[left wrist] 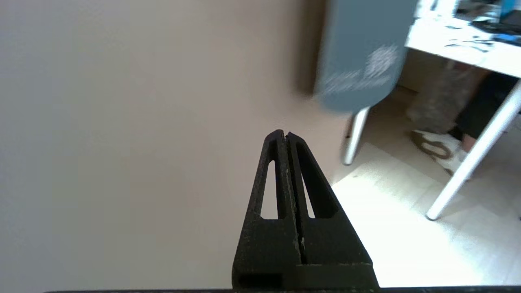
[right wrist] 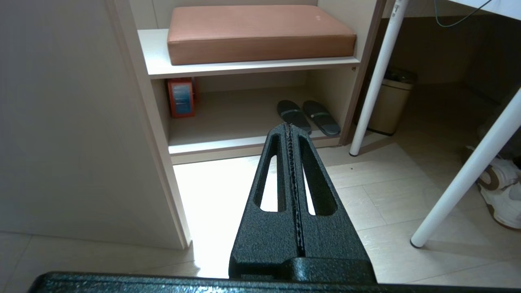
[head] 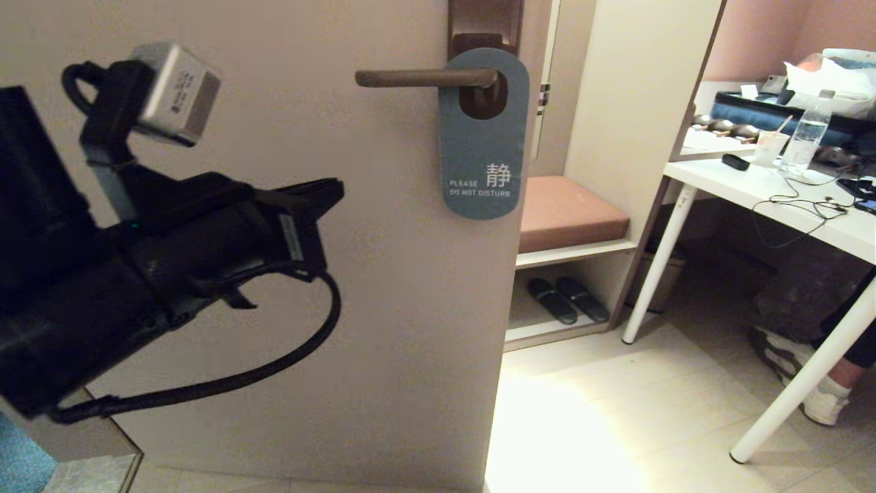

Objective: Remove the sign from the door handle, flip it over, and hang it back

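Observation:
The sign [head: 484, 140] hangs blue side out, reading "PLEASE DO NOT DISTURB", from the dark brown door handle [head: 424, 77]; the lever passes through its hole. In the left wrist view the sign [left wrist: 360, 61] shows blurred, ahead of the fingers and off to one side. My left gripper [head: 334, 193] is raised before the door, lower than the handle and to its left, apart from the sign. Its fingers are shut with nothing between them [left wrist: 286, 133]. My right gripper [right wrist: 289, 126] is shut and empty, low over the floor, out of the head view.
The beige door [head: 383, 308] fills the left and middle. Right of it stands a shelf unit with a brown cushion [head: 568, 212] and slippers [head: 568, 299]. A white desk [head: 787, 205] with a bottle, cup and cables stands at right, a person's shoe [head: 821, 400] by its leg.

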